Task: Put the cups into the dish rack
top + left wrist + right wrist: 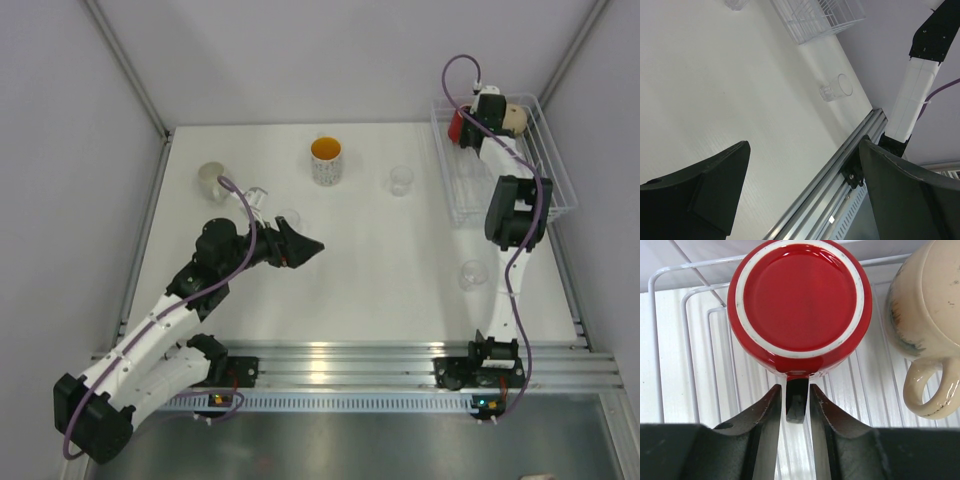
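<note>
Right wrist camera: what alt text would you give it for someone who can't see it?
A red cup fills the view, base toward the camera, inside a white wire rack, with the two black fingers of the gripper close on either side of its handle. A beige mug sits to its right, handle pointing down in the picture.

Top view, upper right of frame: the right arm point(515, 210) covers most of the red cup point(457, 128) and part of the mug point(517, 118). Right wrist view: the mug is cut off by the right edge, and whether the right gripper point(795, 390) touches the cup cannot be settled. Left wrist view: the rack point(810, 25) and a glass point(737, 4) are cut off by the top edge.
</note>
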You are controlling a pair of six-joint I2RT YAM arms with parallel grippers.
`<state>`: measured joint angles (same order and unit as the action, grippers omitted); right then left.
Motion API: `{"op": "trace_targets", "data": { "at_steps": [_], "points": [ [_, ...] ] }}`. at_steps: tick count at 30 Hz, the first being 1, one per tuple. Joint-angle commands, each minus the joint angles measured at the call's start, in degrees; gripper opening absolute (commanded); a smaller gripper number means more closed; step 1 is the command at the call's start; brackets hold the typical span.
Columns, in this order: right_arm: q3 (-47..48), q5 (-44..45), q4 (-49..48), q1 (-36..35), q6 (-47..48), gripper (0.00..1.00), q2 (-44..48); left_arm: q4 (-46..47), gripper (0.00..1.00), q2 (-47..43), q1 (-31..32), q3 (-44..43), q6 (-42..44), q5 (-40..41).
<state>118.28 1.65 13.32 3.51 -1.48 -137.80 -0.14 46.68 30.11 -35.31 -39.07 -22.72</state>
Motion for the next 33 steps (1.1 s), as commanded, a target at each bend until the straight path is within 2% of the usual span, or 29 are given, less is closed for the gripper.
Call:
{"op": "trace_targets", "data": {
  "at_steps": [1,8,13,14,16,18,19,20,21,27,33],
  "points": [
    [0.90,0.11,0.30,-0.43,0.25,0.30,3.84,3.22,0.96,-0.62,0.13,-0.90,-0.13,-0.92],
    [2.31,0.90,7.32,-0.52,-0.81,0.42,8.33,3.13,0.95,-2.20,0.21,-1.25,-0.31,-0.49],
    [1.96,1.95,13.04,-0.52,-2.91,0.51,12.63,-2.75,0.95,-2.20,0.13,-4.32,1.97,1.71],
    [1.43,1.87,14.00,-0.52,-3.35,0.59,13.42,-5.11,0.95,-2.20,0.13,-5.81,3.28,3.72],
    [-0.32,0.90,15.33,-0.61,-5.20,0.68,16.85,-8.11,0.95,-2.20,0.21,-7.48,4.96,6.10],
    [-6.11,-1.02,13.50,-1.04,-6.86,0.90,22.27,-12.15,0.95,-1.77,0.13,-10.38,6.98,11.01],
    [-8.65,-1.03,12.61,-1.31,-7.31,0.96,24.31,-13.21,0.95,-1.50,0.21,-11.35,7.34,13.12],
    [-15.47,-1.12,11.21,-2.79,-7.66,0.99,28.25,-15.13,0.95,-0.98,0.21,-12.67,8.30,16.10],
    [-15.53,-1.30,11.20,-2.80,-7.75,0.99,28.28,-15.76,0.95,-0.71,0.21,-13.37,8.31,17.35],
    [-27.56,-5.34,11.20,-9.04,-8.72,0.99,44.07,-18.66,0.95,2.62,0.13,-17.33,10.42,20.95],
    [-42.50,-10.17,7.69,-18.52,-11.80,0.99,59.98,-21.99,0.95,7.89,0.04,-24.09,10.68,26.22]
  ]
}}
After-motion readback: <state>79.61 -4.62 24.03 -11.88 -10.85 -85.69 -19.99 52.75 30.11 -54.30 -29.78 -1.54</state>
